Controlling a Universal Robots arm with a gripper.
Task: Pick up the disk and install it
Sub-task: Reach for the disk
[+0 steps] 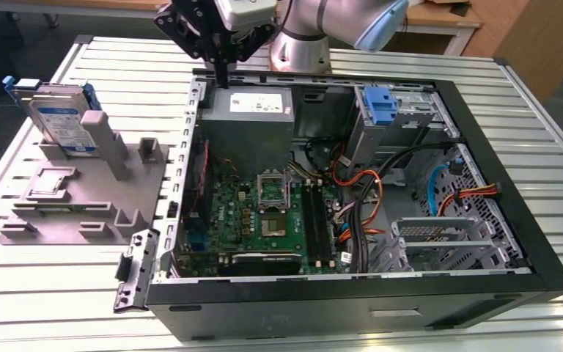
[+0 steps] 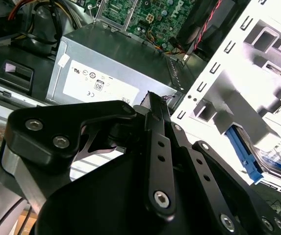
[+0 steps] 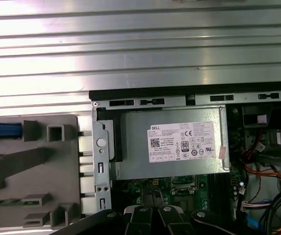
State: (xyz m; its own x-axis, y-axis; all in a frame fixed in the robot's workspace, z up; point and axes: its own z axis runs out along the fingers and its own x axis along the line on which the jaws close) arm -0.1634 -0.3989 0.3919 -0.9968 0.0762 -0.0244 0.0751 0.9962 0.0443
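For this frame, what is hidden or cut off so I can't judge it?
- Silver-grey hard drive in blue plastic carrier: exterior view, partly hidden by the grey fixture post; second wrist view, cut by the picture edge.
- Black pincer: exterior view, upper body cut by the top edge.

bright overhead light, glare on the ribbed table [image 3: 140,44], washed-out fixture [image 2: 258,83], case [image 1: 311,308] interior shadowed

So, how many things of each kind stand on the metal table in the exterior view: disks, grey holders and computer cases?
disk: 1
grey holder: 1
open computer case: 1
Total: 3
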